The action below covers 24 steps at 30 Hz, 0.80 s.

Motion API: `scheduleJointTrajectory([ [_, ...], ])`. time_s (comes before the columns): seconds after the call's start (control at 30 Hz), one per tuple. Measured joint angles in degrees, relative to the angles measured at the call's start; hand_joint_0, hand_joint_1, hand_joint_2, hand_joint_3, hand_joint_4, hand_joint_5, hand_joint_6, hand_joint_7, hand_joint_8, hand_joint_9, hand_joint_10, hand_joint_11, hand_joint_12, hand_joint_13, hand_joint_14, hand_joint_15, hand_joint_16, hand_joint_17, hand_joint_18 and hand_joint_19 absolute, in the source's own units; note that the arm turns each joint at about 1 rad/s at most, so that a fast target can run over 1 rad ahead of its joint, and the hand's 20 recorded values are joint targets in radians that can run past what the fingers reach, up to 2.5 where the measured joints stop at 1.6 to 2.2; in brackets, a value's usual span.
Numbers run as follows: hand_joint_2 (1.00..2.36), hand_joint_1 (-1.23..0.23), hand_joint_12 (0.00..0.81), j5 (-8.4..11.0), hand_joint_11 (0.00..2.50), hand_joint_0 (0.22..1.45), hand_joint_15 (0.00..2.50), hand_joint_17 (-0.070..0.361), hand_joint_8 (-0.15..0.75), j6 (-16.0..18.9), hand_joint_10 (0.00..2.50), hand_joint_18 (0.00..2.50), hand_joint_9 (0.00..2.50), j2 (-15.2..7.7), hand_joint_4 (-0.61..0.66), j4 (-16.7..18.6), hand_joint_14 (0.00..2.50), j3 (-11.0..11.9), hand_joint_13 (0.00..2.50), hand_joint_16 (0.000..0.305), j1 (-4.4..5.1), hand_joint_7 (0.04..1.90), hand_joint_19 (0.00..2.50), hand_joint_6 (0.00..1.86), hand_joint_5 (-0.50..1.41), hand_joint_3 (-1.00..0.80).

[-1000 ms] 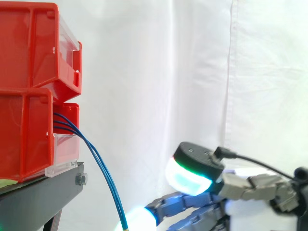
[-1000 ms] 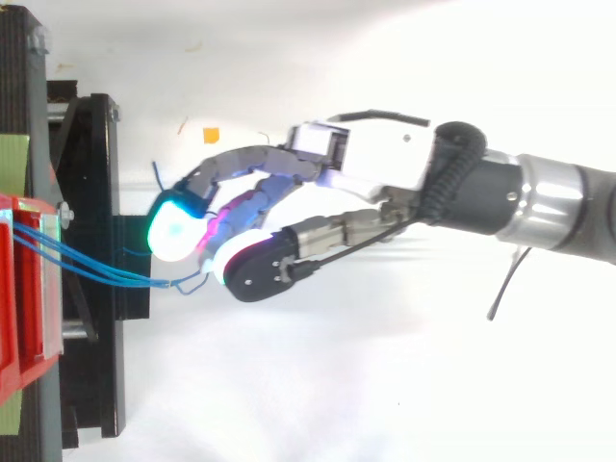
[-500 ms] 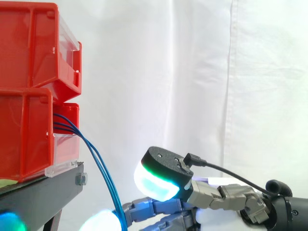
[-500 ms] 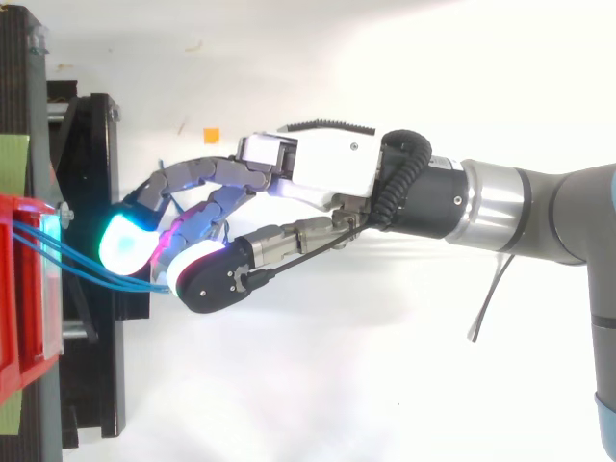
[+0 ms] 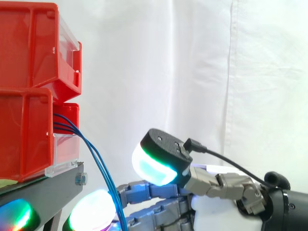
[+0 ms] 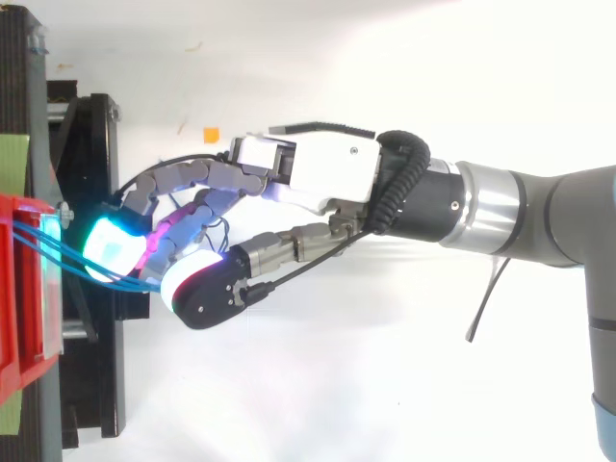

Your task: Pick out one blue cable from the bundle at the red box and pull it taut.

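Hand (image 6: 318, 178) advanced, blue cables (image 5: 98, 161) between fingers (image 6: 178, 176)

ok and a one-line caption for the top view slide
Top view: the hand reaches in at the blue cables trailing from the red bin on its black stand.

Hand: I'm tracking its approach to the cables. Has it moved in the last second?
Yes. In the top view the hand has moved left, closer to the red box on the fixed black stand.
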Motion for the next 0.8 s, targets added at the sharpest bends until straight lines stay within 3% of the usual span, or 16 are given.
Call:
scheduleJointTrajectory([
  [0.23, 1.0, -0.55, 0.376, -0.45, 0.39, 0.61, 0.33, 0.132, 0.261, 0.46, 0.02, 0.65, 0.83, -2.43, 0.28, 3.38, 0.01, 0.36, 0.69, 0.059, 0.17, 0.81, 0.71, 0.5, -0.16, -0.46],
  [0.8, 1.01, -0.61, 0.374, -2.28, 0.41, 0.65, 0.33, 0.132, 0.261, 1.23, 0.02, 0.65, 0.84, -2.7, 0.28, 3.4, 0.02, 0.43, 0.69, 0.059, 0.2, 0.89, 0.71, 0.5, -0.15, -0.36],
])
